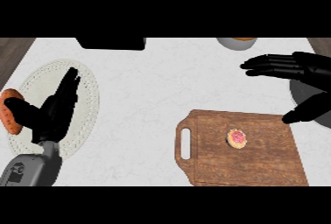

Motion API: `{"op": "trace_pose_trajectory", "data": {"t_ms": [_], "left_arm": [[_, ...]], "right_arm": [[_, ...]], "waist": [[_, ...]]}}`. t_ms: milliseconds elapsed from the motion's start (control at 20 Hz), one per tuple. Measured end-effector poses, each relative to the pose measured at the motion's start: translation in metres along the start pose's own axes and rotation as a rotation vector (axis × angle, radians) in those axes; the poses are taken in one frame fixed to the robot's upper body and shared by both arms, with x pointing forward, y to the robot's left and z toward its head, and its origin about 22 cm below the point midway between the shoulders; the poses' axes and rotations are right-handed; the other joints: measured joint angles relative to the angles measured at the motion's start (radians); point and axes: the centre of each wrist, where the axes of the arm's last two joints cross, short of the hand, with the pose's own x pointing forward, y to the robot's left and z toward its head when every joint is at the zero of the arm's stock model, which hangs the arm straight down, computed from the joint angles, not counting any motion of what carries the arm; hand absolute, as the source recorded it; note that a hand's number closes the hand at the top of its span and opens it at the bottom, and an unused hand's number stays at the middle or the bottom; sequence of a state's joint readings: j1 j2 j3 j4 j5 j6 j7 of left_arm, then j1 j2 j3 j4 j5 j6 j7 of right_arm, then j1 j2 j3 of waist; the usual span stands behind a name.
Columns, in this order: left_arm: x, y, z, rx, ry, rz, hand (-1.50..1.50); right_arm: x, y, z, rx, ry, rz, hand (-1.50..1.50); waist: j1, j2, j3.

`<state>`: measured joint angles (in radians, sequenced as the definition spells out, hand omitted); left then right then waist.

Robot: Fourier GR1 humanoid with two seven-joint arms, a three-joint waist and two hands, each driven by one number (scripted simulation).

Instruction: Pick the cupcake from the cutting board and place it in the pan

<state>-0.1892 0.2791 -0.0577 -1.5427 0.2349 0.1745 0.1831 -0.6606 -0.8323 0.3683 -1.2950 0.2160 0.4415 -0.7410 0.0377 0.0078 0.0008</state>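
Cupcake on the cutting board, both hands empty.

At the counter's (161, 87) left edge, an orange-brown food item (9, 114) lies beside a round white placemat (87, 94), over which the left hand (55, 109) rests with straight, released fingers. A black object (111, 43) sits at the far edge. The wooden cutting board (258, 166), near the front edge, carries the pink-topped cupcake (237, 138) at its middle. A bowl (237, 42) shows at the far edge. The right hand (294, 68), fingers extended and thumb apart, hovers beyond the board's far right corner, above the dark pan (302, 92). No writing is readable.

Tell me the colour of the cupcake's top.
Pink-red centre with a tan rim, on the cupcake in the head view.
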Motion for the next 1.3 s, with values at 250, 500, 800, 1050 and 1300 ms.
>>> {"op": "trace_pose_trajectory", "data": {"t_ms": [250, 500, 800, 1050, 1300], "left_arm": [[0.000, 0.003, 0.001, 0.009, -0.002, -0.006, 0.00], [-0.003, 0.002, 0.003, 0.019, -0.003, -0.002, 0.00], [0.001, 0.006, 0.001, 0.034, 0.003, -0.006, 0.00], [0.004, 0.012, 0.004, 0.039, 0.009, -0.005, 0.00], [0.002, 0.013, 0.007, 0.042, 0.004, -0.006, 0.00]], "right_arm": [[0.004, 0.010, -0.025, 0.189, 0.008, 0.128, -1.50], [0.011, 0.022, -0.034, 0.416, 0.055, 0.235, -1.50], [0.018, 0.041, -0.034, 0.527, 0.036, 0.321, -1.50], [0.029, 0.045, -0.022, 0.547, 0.032, 0.437, -1.50], [0.041, 0.057, -0.026, 0.534, 0.033, 0.475, -1.50]], "waist": [[-0.006, -0.002, -0.001], [-0.014, -0.005, -0.001], [-0.031, -0.008, -0.001], [-0.038, -0.009, -0.001], [-0.039, -0.009, -0.001]]}}
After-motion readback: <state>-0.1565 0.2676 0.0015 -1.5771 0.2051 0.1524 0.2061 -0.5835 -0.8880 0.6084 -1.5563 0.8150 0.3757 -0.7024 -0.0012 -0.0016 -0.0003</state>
